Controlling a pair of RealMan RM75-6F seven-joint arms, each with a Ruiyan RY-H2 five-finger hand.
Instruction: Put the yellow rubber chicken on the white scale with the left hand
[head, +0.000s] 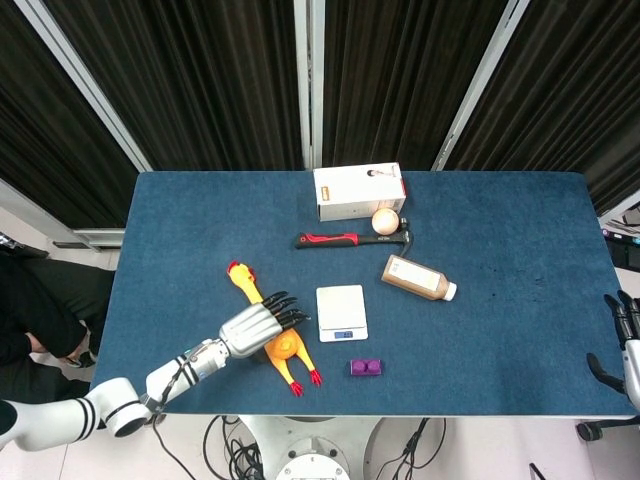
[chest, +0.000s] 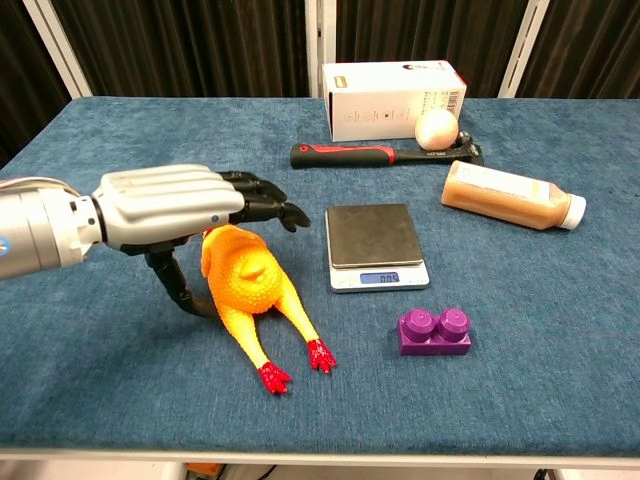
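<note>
Your left hand (chest: 165, 208) hovers palm-down over the yellow rubber chicken (chest: 245, 285), fingers spread and extended above its body, thumb dropped down beside its near flank; it has hold of nothing yet. The chicken lies flat on the counter (chest: 90, 380), red feet toward you and head away, just left of the white scale (chest: 372, 246). Lower onto the plump middle of the body, not the thin legs or neck, and close thumb against fingers around it; the rubber will likely squash, so take a full wrap before lifting. Then you only need a short carry to the right; set it down so that its body rests across the dark platform, which looks too short for its whole length.

Just in front of the scale sits a purple block (chest: 435, 331); keep the feet from sweeping it. Beyond the scale lie a brown bottle (chest: 510, 195) on its side, a red-and-black hammer (chest: 375, 154), a pale ball (chest: 436, 128) and a white box (chest: 393, 99), none across your path. Your right hand (head: 626, 340) waits at the far right edge, fingers pointing level forward and apart, holding nothing.
</note>
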